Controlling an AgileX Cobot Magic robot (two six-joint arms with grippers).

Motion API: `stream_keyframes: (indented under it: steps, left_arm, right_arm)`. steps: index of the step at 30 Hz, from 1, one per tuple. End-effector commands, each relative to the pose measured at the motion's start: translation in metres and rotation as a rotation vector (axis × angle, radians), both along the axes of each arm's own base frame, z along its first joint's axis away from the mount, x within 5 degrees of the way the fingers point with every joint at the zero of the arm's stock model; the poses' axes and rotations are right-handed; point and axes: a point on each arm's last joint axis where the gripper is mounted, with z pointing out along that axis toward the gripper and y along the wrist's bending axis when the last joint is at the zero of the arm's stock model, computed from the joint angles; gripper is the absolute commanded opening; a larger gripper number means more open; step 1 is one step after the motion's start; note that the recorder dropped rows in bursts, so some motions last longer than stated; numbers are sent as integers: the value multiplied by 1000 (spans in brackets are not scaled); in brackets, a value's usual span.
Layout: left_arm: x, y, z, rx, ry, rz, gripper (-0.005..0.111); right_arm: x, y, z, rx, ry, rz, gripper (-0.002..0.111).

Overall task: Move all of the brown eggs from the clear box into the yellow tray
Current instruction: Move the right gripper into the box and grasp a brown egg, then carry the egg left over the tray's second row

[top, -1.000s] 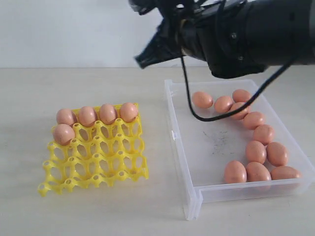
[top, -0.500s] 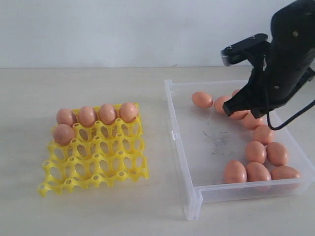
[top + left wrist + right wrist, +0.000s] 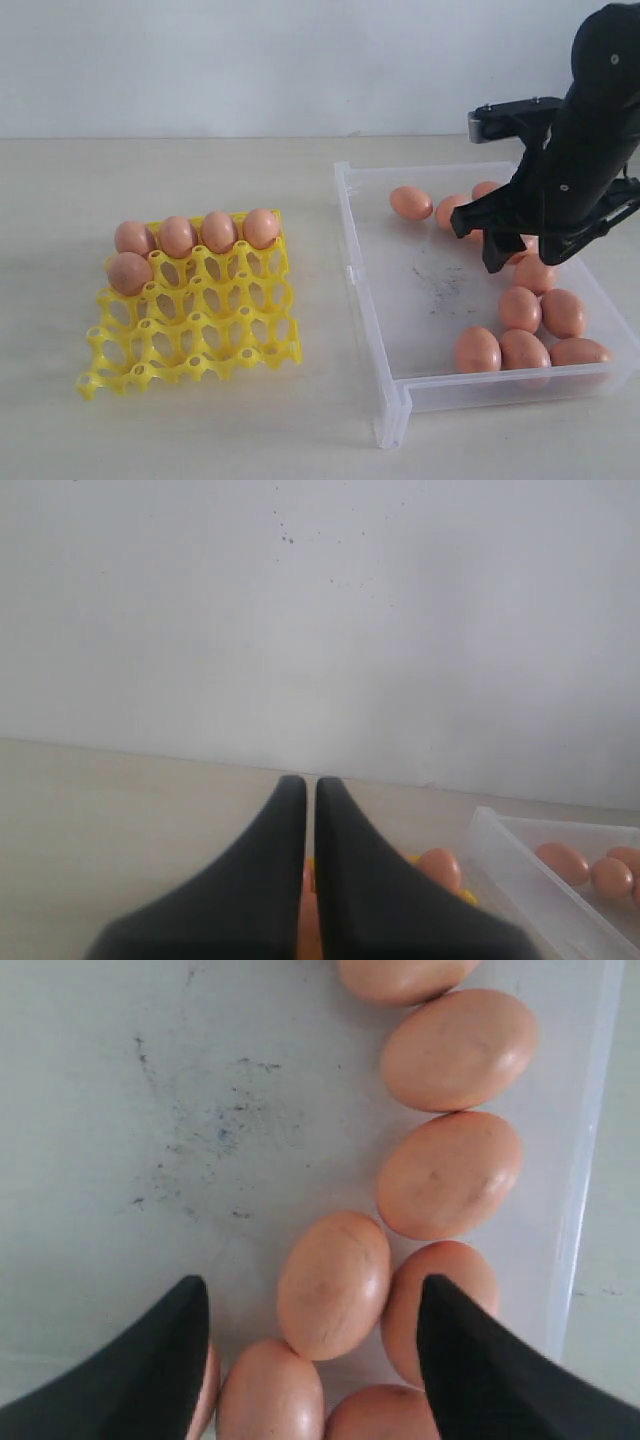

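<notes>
Clear box (image 3: 380, 390), right of frame on the tabletop (image 3: 200, 440): brown eggs (image 3: 478, 350) lay loose along its right side. Yellow tray (image 3: 190, 345), left: held five eggs, four filling the far row. Right hand (image 3: 522, 255): spread wide above boxed eggs, empty. Left hand (image 3: 311, 780): fingers pressed together.
</notes>
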Motion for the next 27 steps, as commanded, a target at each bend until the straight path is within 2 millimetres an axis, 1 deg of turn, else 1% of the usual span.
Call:
stream_keyframes:
  steps: [1, 5, 10, 14, 17, 18, 19, 20, 22, 24, 27]
  left_arm:
    - [0, 0, 3, -19, -18, -1, 4]
    - [0, 0, 3, -19, -18, -1, 4]
    - [0, 0, 3, -19, -18, -1, 4]
    - [0, 0, 3, -19, -18, -1, 4]
    - [0, 0, 3, -19, -18, -1, 4]
    - [0, 0, 3, -19, -18, -1, 4]
    - [0, 0, 3, -19, -18, -1, 4]
    - [0, 0, 3, -19, -18, -1, 4]
    - [0, 0, 3, -19, -18, -1, 4]
    - [0, 0, 3, -19, -18, -1, 4]
    - [0, 0, 3, -19, -18, -1, 4]
  right_arm:
    - [3, 0, -22, -8, 71, -37, 55]
    - [6, 1, -41, -27, 127, -42, 55]
    - [10, 2, -60, -35, 164, -62, 55]
    - [15, 4, -83, -39, 178, -65, 55]
    - [18, 5, -88, -33, 164, -67, 54]
    - [18, 5, -88, -31, 159, -67, 49]
    - [18, 5, -88, -32, 161, -63, 40]
    - [17, 5, -88, -40, 169, -36, 21]
    - [17, 5, -88, -49, 173, 10, 0]
    - [17, 5, -88, -48, 169, 14, 0]
    - [22, 7, -83, -29, 101, 28, 0]
